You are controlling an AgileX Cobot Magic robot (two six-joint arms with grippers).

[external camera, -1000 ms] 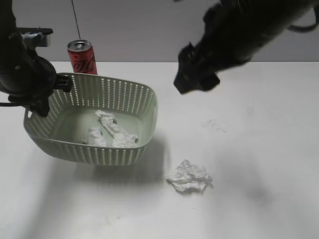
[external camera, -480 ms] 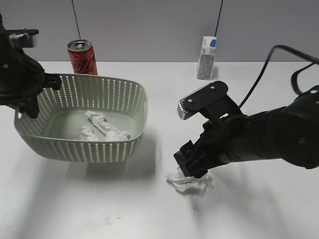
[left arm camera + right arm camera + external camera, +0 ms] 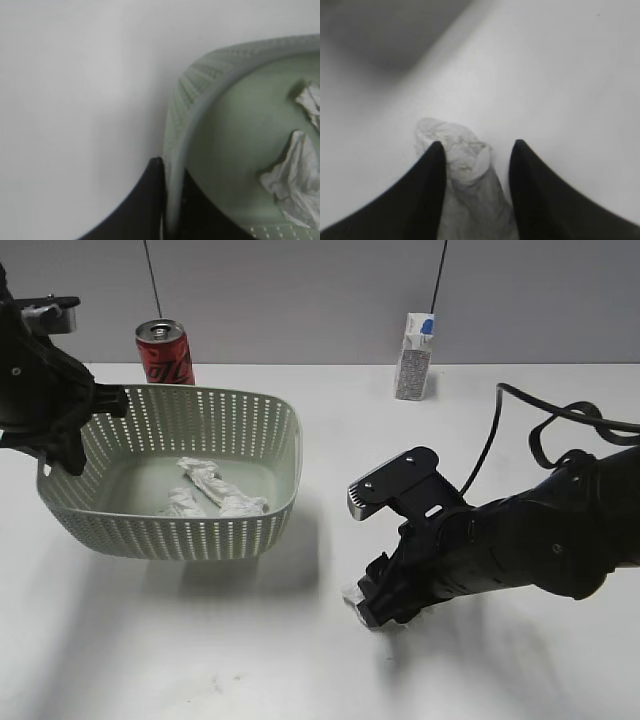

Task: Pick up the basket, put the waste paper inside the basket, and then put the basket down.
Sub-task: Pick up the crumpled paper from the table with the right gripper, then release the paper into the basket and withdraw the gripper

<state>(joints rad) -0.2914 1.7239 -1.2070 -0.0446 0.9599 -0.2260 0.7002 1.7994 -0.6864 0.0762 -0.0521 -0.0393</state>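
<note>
Right gripper, having descended, is now straddling the last waste paper near the table's front centre, fingers parted, now closing; left gripper is keeping the basket rim pinched, raised at left.

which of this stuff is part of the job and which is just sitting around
Part of the job:
basket, held up by the left gripper
two paper wads already inside it
last wad on the table, between the right gripper's open fingers

Just lying about:
red can
carton
</note>
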